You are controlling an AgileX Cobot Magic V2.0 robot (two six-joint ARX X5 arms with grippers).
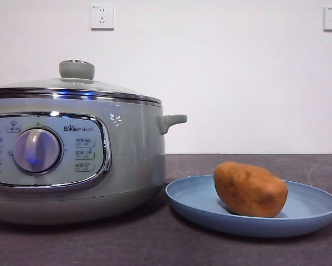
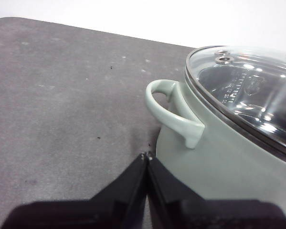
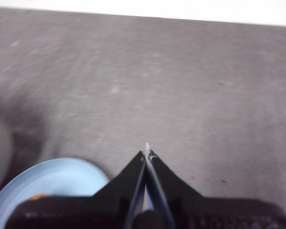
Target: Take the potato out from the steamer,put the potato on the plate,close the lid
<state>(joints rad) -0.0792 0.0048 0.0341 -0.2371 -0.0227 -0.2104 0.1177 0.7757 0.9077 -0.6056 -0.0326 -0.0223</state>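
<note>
Potato [image 1: 250, 189] rests on the plate [image 1: 315, 213], long axis 9-to-3; lid [image 1: 77, 86] sits on the steamer [image 1: 132, 160]. We judge nothing remains: both grippers [image 2: 147, 156] [image 3: 146, 151] closed, empty.

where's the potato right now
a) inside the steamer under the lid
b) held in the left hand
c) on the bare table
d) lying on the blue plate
d: the potato lies on the light blue plate beside the steamer, whose glass lid is on.
</note>
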